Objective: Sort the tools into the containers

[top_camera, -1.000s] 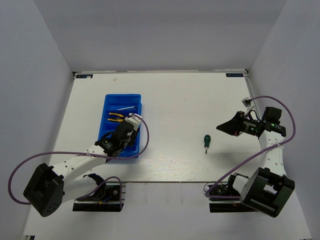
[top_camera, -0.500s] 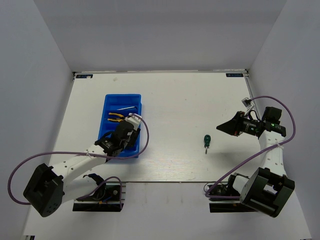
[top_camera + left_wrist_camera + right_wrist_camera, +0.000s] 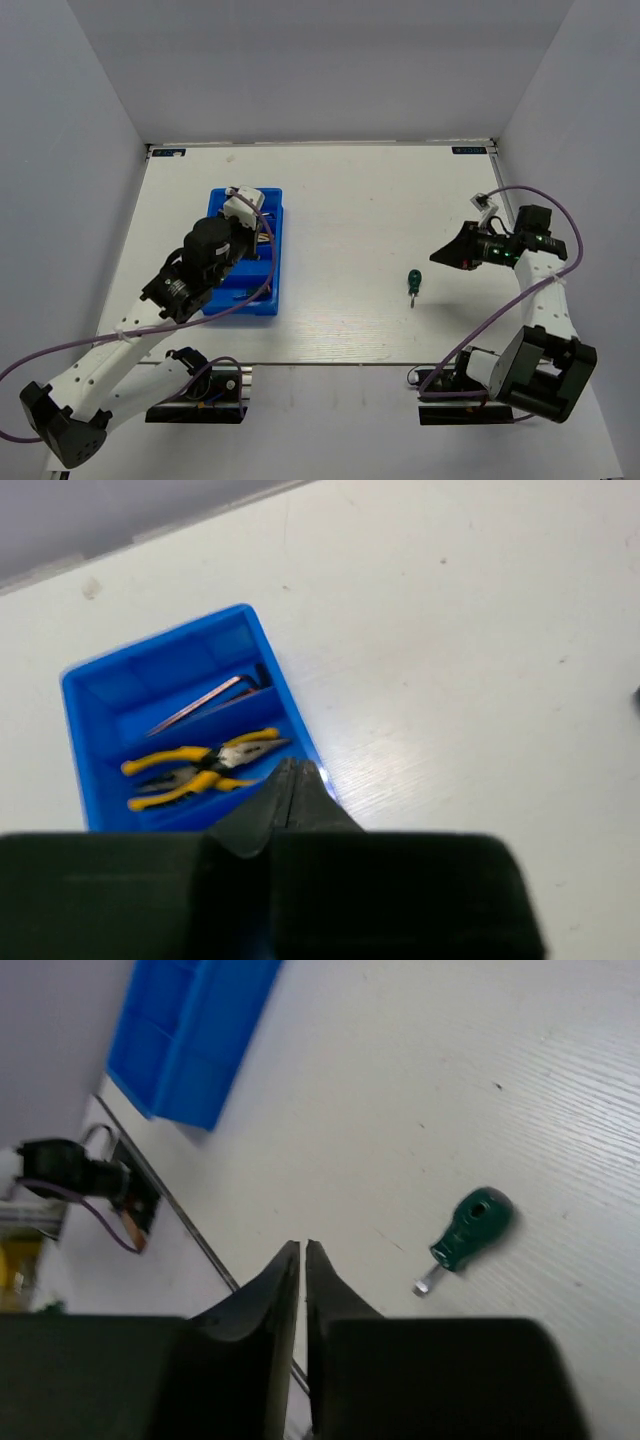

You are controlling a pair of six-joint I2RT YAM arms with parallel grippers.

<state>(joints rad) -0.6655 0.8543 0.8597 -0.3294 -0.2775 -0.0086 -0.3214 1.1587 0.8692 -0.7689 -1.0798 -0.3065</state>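
The blue bin (image 3: pixel 218 205) (image 3: pixel 98 675) (image 3: pixel 190 1035) lies left of centre on the white table. In the left wrist view, two yellow-handled pliers (image 3: pixel 200 770) lie in one compartment and thin dark hex keys (image 3: pixel 205 698) in the one beyond. My left gripper (image 3: pixel 258 228) (image 3: pixel 290 766) hangs above the bin's right wall, shut and empty. A green-handled screwdriver (image 3: pixel 412 280) (image 3: pixel 472 1224) lies alone on the table right of centre. My right gripper (image 3: pixel 434 259) (image 3: pixel 302 1245) hovers just right of it, shut with nothing between the fingers.
Purple cables (image 3: pixel 255 300) loop from both arms, the left one across the bin's near end. Black base clamps (image 3: pixel 200 385) (image 3: pixel 80 1175) sit at the table's near edge. Grey walls close in the left, right and far sides.
My left arm has risen from the bin's near end and swung toward its far end, and its gripper has shut. The right gripper has closed and shifted slightly.
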